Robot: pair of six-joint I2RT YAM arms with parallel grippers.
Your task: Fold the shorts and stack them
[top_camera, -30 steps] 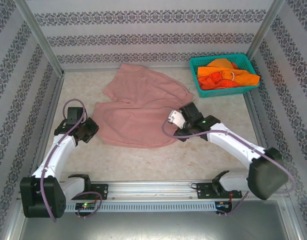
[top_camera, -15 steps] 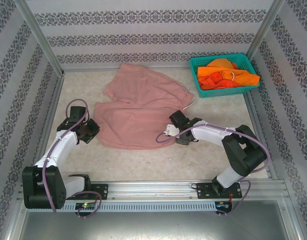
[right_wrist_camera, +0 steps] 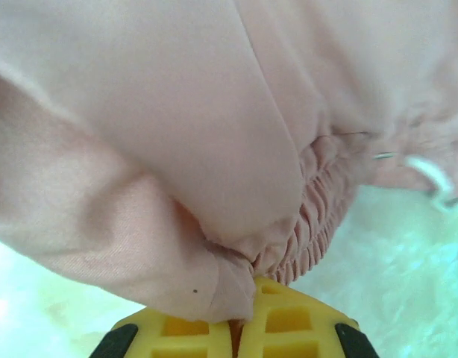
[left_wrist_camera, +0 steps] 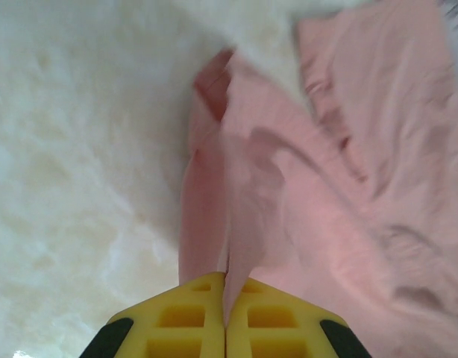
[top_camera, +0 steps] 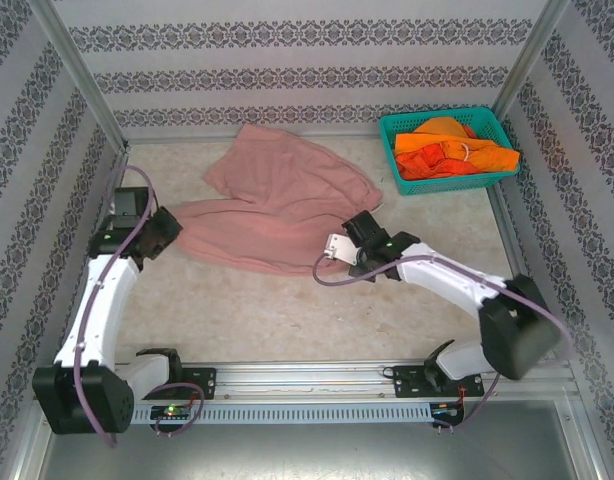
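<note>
Left gripper and right gripper, clamping the pink shorts, have hauled their lower edge up-frame, apparently starting the fold.

**Where everything sits**

The spread shorts lie mid-worktop, toward the far side. The left claw grips their left edge, the right claw their near-right waistband. A basket stands in the far right corner, more shorts heaped inside.

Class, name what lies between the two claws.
The pink shorts span from the left claw to the right claw, both pinching the cloth; the top view shows it.
</note>
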